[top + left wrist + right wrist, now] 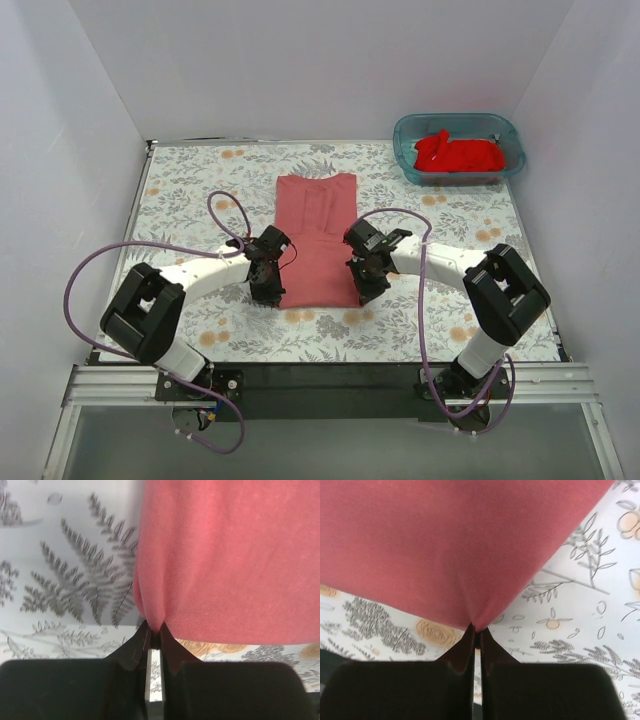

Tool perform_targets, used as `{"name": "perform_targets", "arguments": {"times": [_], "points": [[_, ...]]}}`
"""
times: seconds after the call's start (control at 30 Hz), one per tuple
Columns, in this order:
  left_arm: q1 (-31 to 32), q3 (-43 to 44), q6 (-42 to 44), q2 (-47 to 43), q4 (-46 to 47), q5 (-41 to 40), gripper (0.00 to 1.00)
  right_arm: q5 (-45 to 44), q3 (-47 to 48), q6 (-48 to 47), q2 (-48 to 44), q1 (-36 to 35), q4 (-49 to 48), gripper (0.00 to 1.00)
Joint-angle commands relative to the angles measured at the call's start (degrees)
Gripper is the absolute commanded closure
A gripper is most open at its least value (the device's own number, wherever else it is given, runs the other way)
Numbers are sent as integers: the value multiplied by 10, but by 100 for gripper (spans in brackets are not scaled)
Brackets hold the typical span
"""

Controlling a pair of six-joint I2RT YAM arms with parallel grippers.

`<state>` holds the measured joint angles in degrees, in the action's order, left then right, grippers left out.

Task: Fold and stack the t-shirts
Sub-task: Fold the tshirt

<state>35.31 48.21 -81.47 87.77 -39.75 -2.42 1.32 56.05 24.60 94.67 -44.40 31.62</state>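
At the middle of the flowered table (190, 190) the salmon t-shirt (318, 230) is partly folded into a narrow strip. Its near corners are pinched tight by the left gripper (155, 631) and the right gripper (476, 629). For a clean fold, both corners should be lifted together and carried evenly toward the collar. Two shirts are counted: this one and a bright red t-shirt (458, 154), bunched in the one teal tub (405, 135).
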Motion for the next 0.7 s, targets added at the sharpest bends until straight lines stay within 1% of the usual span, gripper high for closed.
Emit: {"name": "perform_targets", "arguments": {"times": [0.0, 0.03, 0.07, 0.1, 0.13, 0.17, 0.2, 0.23, 0.33, 0.37, 0.4, 0.43, 0.47, 0.5, 0.53, 0.57, 0.6, 0.63, 0.67], "points": [[27, -7, -17, -27, -109, -8, 100, 40, 41, -47, -10, -10, 109, 99], [64, -14, -33, -67, -147, -5, 100, 44, 41, -54, -35, -20, 134, 99], [84, -18, -50, -92, -166, -1, 100, 45, 36, -60, -51, -27, 151, 99], [105, -23, -90, -114, -184, 6, 100, 46, 21, -58, -69, -33, 181, 99], [146, -30, -114, -156, -221, 17, 100, 48, 11, -54, -104, -44, 192, 99], [170, -35, -137, -173, -237, 21, 100, 53, 1, -42, -122, -50, 201, 99], [192, -39, -187, -189, -250, 23, 100, 67, -19, -35, -155, -57, 218, 99], [234, -43, -210, -207, -274, 52, 100, 76, -28, -26, -171, -70, 225, 99], [298, -44, -292, -252, -305, 72, 100, 97, -45, 8, -225, -96, 255, 99], [303, -32, -300, -268, -310, 72, 100, 102, -44, 12, -236, -97, 259, 99], [303, -23, -301, -275, -314, 68, 100, 110, -42, 12, -244, -97, 260, 99], [302, -12, -301, -277, -319, 59, 100, 109, -20, 7, -249, -95, 268, 99], [296, 2, -297, -278, -321, 31, 100, 104, -2, 1, -245, -92, 277, 99], [285, 39, -283, -273, -322, 31, 100, 85, 21, -13, -238, -89, 289, 99], [249, 56, -269, -269, -316, 11, 100, 75, 75, -23, -217, -83, 301, 99], [225, 71, -230, -268, -309, 12, 100, 66, 98, -31, -206, -78, 316, 99], [197, 82, -206, -269, -298, 20, 100, 61, 121, -52, -186, -70, 318, 99], [139, 85, -181, -268, -273, 23, 100, 65, 139, -63, -176, -49, 320, 99], [113, 86, -138, -264, -263, 46, 100, 72, 176, -73, -165, -39, 320, 99]]}}
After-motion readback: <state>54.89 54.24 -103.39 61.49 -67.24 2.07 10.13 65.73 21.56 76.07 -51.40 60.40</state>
